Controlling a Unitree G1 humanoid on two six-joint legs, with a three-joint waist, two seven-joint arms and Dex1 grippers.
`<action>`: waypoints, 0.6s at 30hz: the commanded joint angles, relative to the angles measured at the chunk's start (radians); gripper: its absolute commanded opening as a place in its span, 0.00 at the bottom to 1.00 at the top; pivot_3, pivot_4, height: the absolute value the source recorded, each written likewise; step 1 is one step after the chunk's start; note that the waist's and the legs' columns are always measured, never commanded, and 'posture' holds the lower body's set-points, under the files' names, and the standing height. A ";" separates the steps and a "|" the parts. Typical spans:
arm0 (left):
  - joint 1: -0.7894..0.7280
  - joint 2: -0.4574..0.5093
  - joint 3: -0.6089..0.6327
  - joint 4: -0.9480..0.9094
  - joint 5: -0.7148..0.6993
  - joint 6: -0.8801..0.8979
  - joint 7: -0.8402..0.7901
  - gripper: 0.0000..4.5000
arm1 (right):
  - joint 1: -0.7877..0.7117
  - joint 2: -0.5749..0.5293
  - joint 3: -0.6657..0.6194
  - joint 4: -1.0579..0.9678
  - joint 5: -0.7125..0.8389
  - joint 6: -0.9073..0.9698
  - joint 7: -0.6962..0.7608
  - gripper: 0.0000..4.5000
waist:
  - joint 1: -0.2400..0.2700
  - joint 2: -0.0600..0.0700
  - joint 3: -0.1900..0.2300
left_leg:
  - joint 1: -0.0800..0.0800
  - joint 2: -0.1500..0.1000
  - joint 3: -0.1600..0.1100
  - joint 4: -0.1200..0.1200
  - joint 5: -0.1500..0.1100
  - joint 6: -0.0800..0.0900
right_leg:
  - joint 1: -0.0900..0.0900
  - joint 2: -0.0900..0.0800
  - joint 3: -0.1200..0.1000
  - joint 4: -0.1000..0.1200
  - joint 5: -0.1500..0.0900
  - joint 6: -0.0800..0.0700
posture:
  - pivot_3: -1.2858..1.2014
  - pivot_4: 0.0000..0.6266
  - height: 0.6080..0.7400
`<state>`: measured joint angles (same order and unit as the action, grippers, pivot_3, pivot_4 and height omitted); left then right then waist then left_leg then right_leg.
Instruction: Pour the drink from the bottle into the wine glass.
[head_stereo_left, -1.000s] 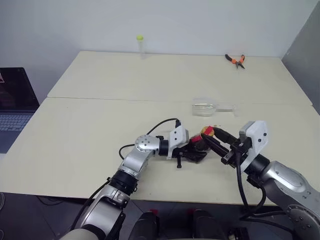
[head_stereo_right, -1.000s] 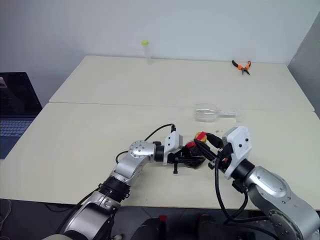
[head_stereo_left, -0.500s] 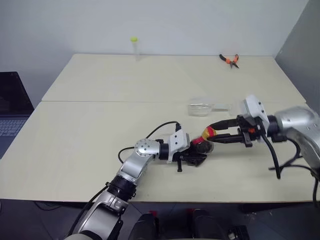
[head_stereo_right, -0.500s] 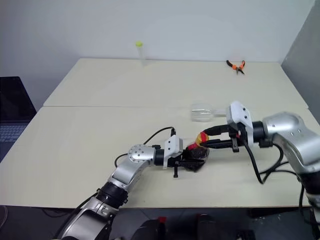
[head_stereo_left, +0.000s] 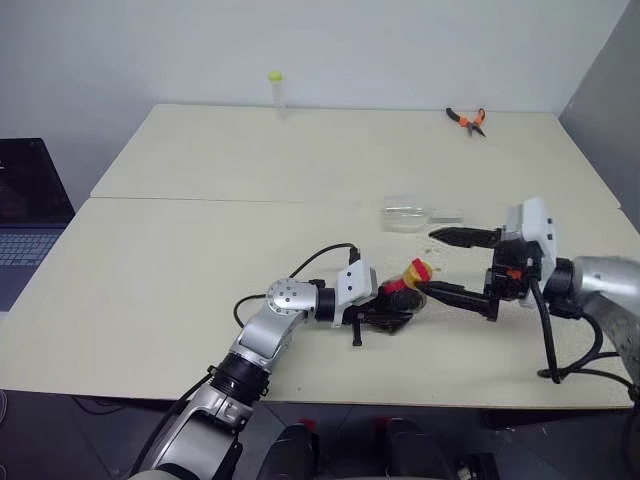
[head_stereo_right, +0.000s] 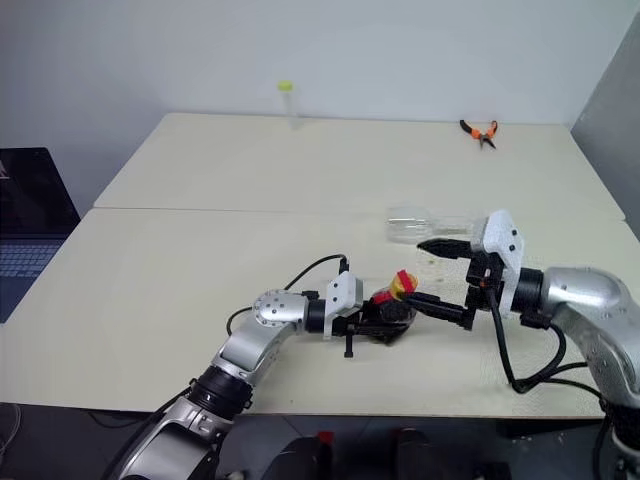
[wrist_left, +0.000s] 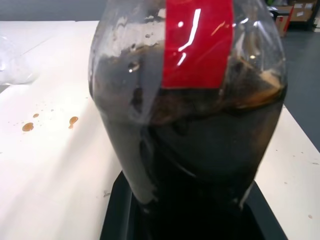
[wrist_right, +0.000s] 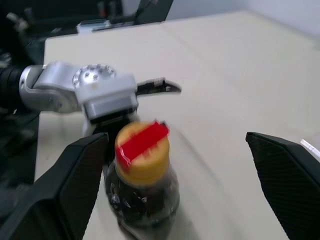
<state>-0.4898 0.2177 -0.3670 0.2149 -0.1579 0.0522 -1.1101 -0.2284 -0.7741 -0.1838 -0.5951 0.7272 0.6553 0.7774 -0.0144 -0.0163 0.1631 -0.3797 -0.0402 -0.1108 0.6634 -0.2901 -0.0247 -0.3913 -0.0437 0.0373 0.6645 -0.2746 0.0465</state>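
- left end effector (head_stereo_left: 392, 312) clamped on bottle (head_stereo_left: 405, 292), upright on bench (head_stereo_left: 180, 290) near front edge
- right end effector (head_stereo_left: 448, 264) fingers spread wide beside bottle cap
- wine glass (head_stereo_left: 407, 214) lying on its side just behind

Open table (head_stereo_left: 180, 290) surrounds the bottle (head_stereo_left: 405, 290); the toppled wine glass (head_stereo_left: 408, 215) lies just behind it.

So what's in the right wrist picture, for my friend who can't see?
A small bottle of dark drink with a yellow cap stands between two wide-open black fingers. Behind it, the robot's silver left gripper holds the bottle on a pale table.
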 joint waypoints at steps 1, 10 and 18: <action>-0.031 -0.007 0.005 0.012 -0.012 -0.033 -0.022 0.15 | 0.072 0.135 -0.006 -0.223 -0.038 -0.006 -0.267 1.00 | 0.002 0.000 0.000 | 0.000 0.000 -0.001 0.000 0.000 0.000 | 0.000 0.000 0.000 0.000 0.000 0.000 | 0.52 0.24 1.00; -0.050 -0.024 0.000 0.044 -0.006 -0.055 -0.042 0.15 | 0.102 0.206 0.104 -0.217 -0.230 -0.040 -0.399 1.00 | 0.006 0.000 0.000 | 0.001 -0.001 0.002 0.001 0.000 0.000 | 0.000 0.004 -0.001 -0.001 0.000 0.001 | 0.52 0.24 1.00; -0.040 -0.013 0.008 0.038 -0.007 -0.052 -0.042 0.15 | 0.216 0.142 -0.061 -0.183 -0.164 -0.056 -0.291 1.00 | 0.009 0.000 0.000 | 0.001 -0.001 0.002 0.000 0.000 0.000 | 0.001 0.004 -0.001 -0.001 0.000 0.001 | 0.52 0.24 1.00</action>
<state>-0.5244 0.2009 -0.3665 0.2823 -0.1534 0.0165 -1.1418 -0.0286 -0.6095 -0.1680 -0.7916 0.5708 0.6003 0.4798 -0.0058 -0.0159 0.1628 -0.3784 -0.0414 -0.1088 0.6638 -0.2903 -0.0243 -0.3899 -0.0394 0.0364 0.6636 -0.2743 0.0475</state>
